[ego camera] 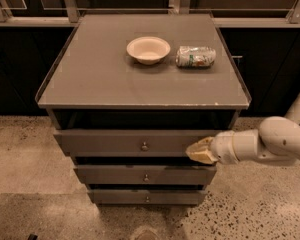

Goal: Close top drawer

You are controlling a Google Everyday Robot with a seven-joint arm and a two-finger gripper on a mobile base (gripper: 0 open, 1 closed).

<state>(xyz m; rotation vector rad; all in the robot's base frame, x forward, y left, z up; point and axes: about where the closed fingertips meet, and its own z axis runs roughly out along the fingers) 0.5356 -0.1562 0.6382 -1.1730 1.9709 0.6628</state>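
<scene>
The top drawer is pulled partly out below the cabinet top. The gripper sits against the drawer's right end, well off the centre knob. A push there may skew and jam the drawer. I cannot tell whether the gripper is open or closed. The drawer's inside is hidden.

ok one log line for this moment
top drawer: partly open | end effector: at right end of its front, right of knob | cabinet top: bowl, crushed can
</scene>
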